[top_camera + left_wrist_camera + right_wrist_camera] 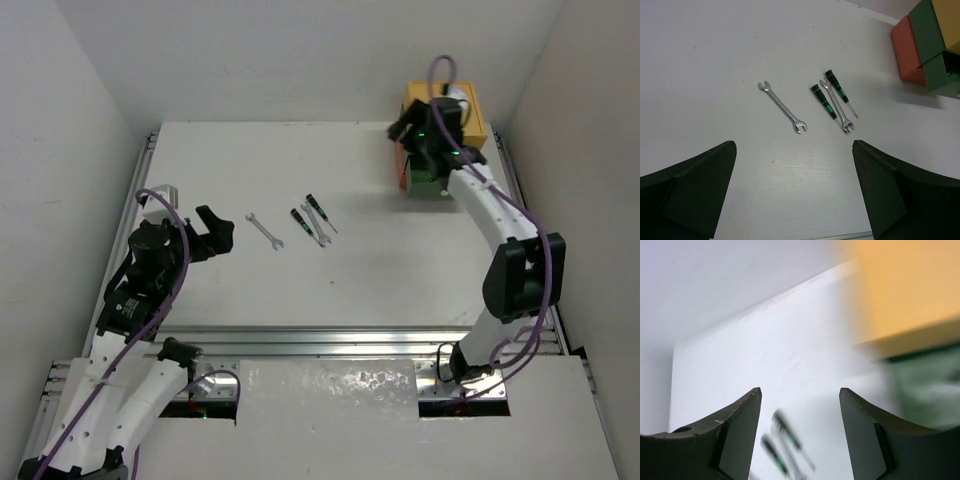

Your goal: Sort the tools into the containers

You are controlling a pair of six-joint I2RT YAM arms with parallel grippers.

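A: Surface first. We've got a plain white table [400, 270], matte, w/ faint grain in the left wrist view. White walls [300, 60] box it in on the left, far & right sides.

B: Agreed. At the near edge we see a metal rail [330, 335] running across, w/ both arm bases below it. A purple cable [438, 70] loops over the right arm.

A: Tools: we count four on the table, mid-left. The lone wrench [264, 230] [782, 107] lies flat & diagonal, apart from the rest.

B: Just right of it is a tight cluster. The second wrench [312, 224] [836, 107] sits between the left screwdriver [299, 219] [822, 100] and the right screwdriver [320, 212] [839, 92]. Touching or only close, we can't tell.

A: Containers are at the far right corner, well apart from the tools. That's the yellow box [478, 108] [947, 20] [905, 285], green box [428, 183] [927, 35] [925, 385] & red-orange box [401, 170] [907, 47], all packed together. The green one looks pulled out toward the front. Its contents are too small for us to read.

B: Grippers. The left gripper [215, 233] [793, 147] hangs above the table's left part, jaws spread wide & nothing in them, w/ the tools ahead of it.

A: The right gripper [412, 128] [800, 392] is up over the boxes. Jaws are parted and we see nothing btwn them, so released. The wrist view is blurry, w/ the yellow & green boxes on its right side.
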